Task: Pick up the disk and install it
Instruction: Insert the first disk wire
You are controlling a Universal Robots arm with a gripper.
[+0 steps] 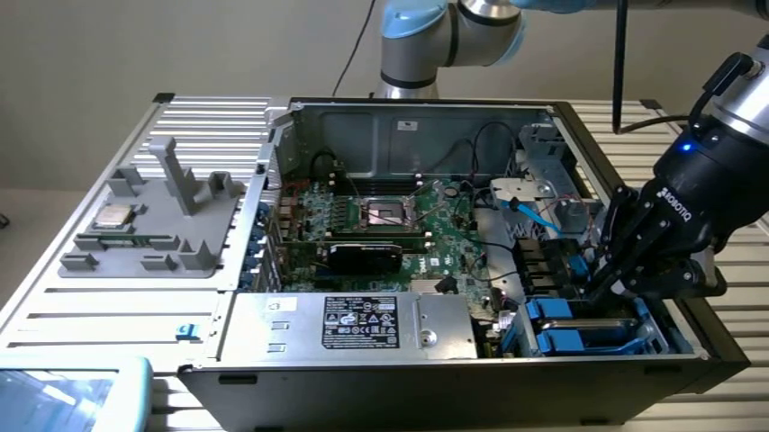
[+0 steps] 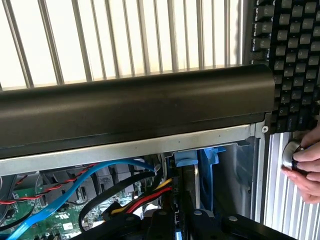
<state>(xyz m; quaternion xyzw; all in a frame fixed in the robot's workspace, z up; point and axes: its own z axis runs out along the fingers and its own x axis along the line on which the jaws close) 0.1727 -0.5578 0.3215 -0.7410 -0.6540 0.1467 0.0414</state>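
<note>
The open computer case (image 1: 409,117) lies on the slatted table. My gripper (image 1: 610,286) reaches down into the drive bay at the case's corner on the exterior view's right. Its dark fingers (image 2: 170,220) stand close together, shut. Just past them in the wrist view is the disk (image 2: 196,186), seen edge-on as a grey metal strip with its blue bracket (image 2: 187,160) at the far end, down inside the bay. Whether the fingers grip it is hidden. Blue bracket ends (image 1: 556,310) show in the bay beside the gripper.
Blue, red and black cables (image 2: 125,187) run beside the bay. A silver box with a sticker (image 1: 360,324) fills the case's near side. A grey fixture with a small chip (image 1: 114,216) stands at the exterior view's left. A hand (image 2: 306,167) and a keyboard (image 2: 295,60) are outside the case wall.
</note>
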